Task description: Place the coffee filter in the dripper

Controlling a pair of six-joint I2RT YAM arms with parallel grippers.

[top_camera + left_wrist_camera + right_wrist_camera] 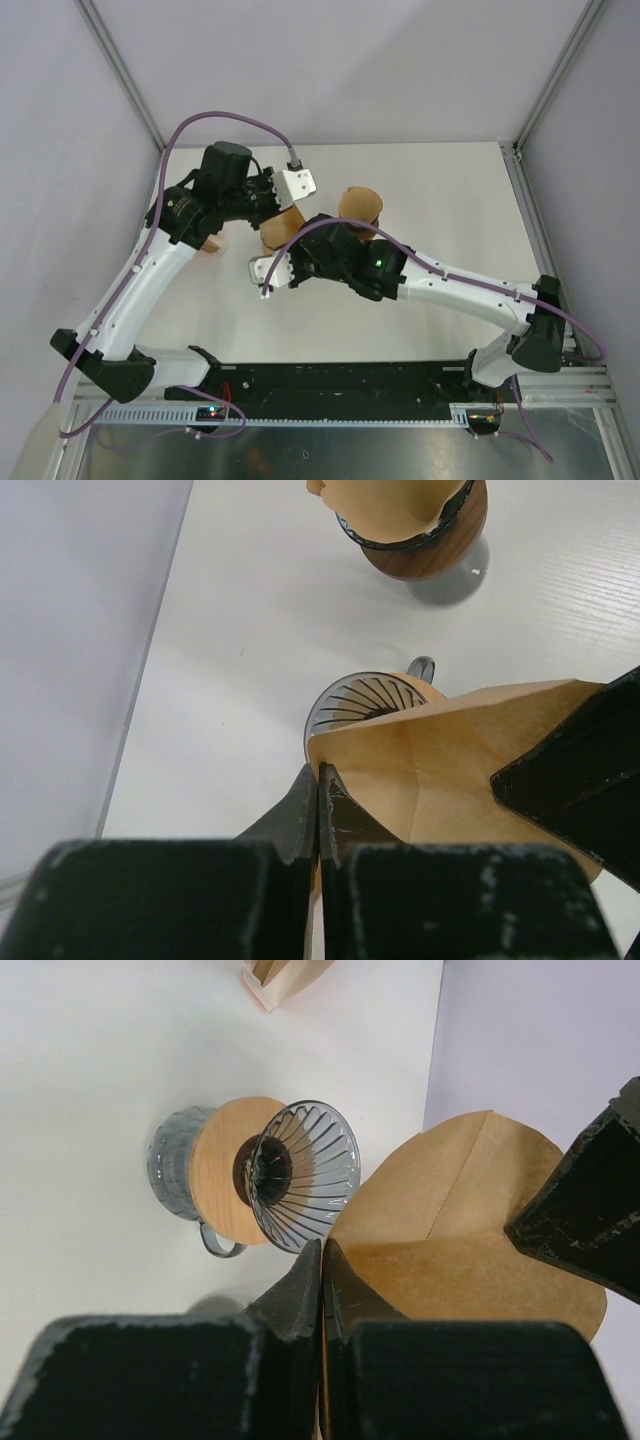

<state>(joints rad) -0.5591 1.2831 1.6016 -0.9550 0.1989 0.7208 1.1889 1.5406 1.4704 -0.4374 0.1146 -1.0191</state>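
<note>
- White worktop (440, 200), grey walls around it.
- Nearest, the left fingers (295, 815) and right fingers (295, 1290) each pinch the same brown coffee filter (450, 750) above mid-worktop.
- Just beyond, the glass dripper (360, 700) is partly hidden by it.
- Toward the far edge stands a paper-lined second dripper (420, 530).

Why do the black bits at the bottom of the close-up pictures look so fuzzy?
Left wrist view: the left gripper sits right against the lens, so its body blurs, while the coffee filter looks sharp. Right wrist view: the same blur on the right gripper; the glass dripper looks crisp. Top view: even light, only faint shadows.
</note>
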